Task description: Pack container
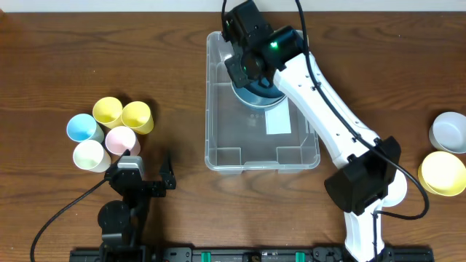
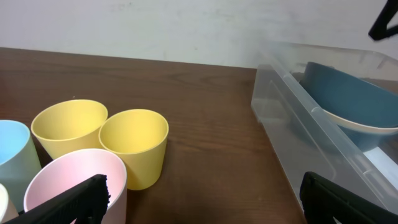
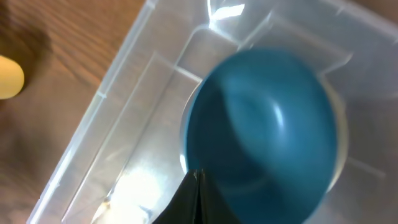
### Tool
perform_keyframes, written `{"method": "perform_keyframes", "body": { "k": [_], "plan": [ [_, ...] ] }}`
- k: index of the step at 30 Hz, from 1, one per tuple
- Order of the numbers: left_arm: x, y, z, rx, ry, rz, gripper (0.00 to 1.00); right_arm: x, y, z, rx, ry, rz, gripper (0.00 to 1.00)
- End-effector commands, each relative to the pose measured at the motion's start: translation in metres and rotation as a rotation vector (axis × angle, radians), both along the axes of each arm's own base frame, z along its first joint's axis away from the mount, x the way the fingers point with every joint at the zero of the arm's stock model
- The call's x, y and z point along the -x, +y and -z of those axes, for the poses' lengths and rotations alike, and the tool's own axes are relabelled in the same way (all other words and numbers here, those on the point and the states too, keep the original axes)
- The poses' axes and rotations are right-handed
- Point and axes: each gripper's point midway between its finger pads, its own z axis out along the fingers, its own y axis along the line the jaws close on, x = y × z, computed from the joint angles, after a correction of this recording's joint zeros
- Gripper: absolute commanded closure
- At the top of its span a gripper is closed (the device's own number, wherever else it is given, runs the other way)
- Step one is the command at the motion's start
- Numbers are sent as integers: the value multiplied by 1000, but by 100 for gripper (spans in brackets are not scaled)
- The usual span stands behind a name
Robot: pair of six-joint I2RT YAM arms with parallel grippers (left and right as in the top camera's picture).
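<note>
The clear plastic container (image 1: pixel 212 102) stands at the table's middle, with a white label (image 1: pixel 278 120) on its floor. A blue bowl (image 1: pixel 256 96) lies in its far end, tilted on top of another bowl, also in the left wrist view as the blue bowl (image 2: pixel 348 102). My right gripper (image 1: pixel 252 71) hovers over that bowl. In the right wrist view the right gripper (image 3: pixel 198 180) is shut, fingers pressed together with nothing between them, just above the blue bowl (image 3: pixel 267 124). My left gripper (image 2: pixel 205 199) is open and empty, raised by the cups, left of the container (image 2: pixel 283 99).
Several cups cluster at the left: two yellow (image 1: pixel 108 110) (image 1: pixel 137 116), a blue one (image 1: pixel 84 129), a pink one (image 1: pixel 120 138) and a cream one (image 1: pixel 91 155). At the right edge sit a grey bowl (image 1: pixel 449 131) and a yellow bowl (image 1: pixel 443 173).
</note>
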Motion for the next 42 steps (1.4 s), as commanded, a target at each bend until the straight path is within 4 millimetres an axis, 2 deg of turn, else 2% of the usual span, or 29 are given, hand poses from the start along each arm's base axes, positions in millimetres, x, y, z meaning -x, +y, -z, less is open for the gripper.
{"method": "perform_keyframes", "body": {
  "k": [1,10,18,21,24,26,28,30,32,35,38,42],
  "plan": [
    [0,0,13,-11,29,5,2,9,4,14,-37,66,12,99],
    [0,0,13,-11,29,5,2,14,4,54,-21,115,6,99],
    [0,0,13,-11,28,5,2,15,3,67,-15,124,8,99],
    [0,0,13,-11,29,5,2,12,5,65,-23,110,7,99],
    [0,0,13,-11,29,5,2,6,7,54,-43,79,8,99],
    [0,0,13,-11,29,5,2,2,7,38,-61,51,11,96],
    [0,0,13,-11,29,5,2,-3,2,14,-66,14,25,89],
    [0,0,13,-11,29,5,2,-7,-12,-15,-57,-31,66,72],
    [0,0,13,-11,29,5,2,-9,-37,-46,-29,-78,143,52],
    [0,0,13,-11,29,5,2,-5,-76,-76,12,-114,253,2],
    [0,0,13,-11,29,5,2,8,-124,-95,32,-105,413,1],
    [0,0,13,-11,29,5,2,28,-191,-109,33,-69,672,1]
  ]
}}
